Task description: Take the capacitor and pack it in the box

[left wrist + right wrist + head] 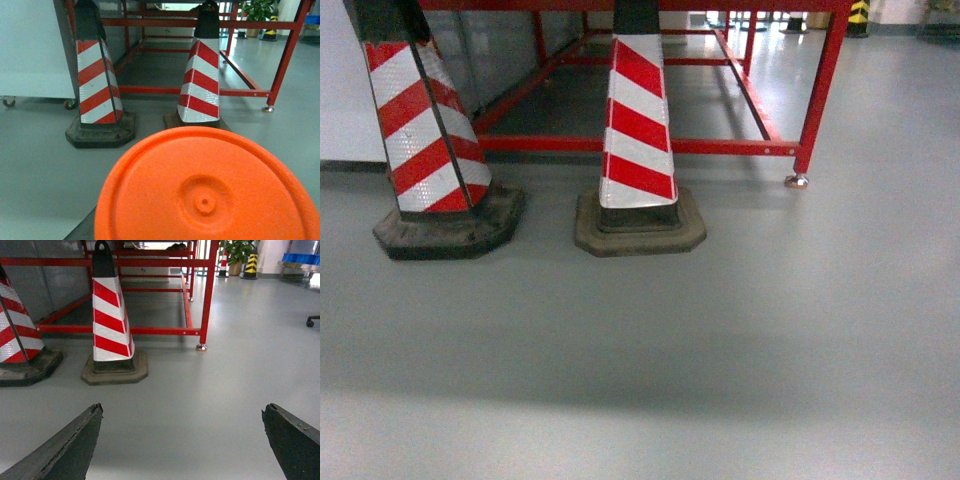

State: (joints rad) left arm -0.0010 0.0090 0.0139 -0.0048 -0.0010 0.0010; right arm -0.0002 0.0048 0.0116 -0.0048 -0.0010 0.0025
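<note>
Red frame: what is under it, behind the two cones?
Under the red frame only bare grey floor shows, running back between its rails. The two striped cones cover part of that space. No box or capacitor is visible there.

Two red-and-white striped cones stand side by side on the grey floor [720,350], the left cone [430,140] on a black base, the right cone [638,130] on a tan base, both just before a red metal frame [820,90].
</note>
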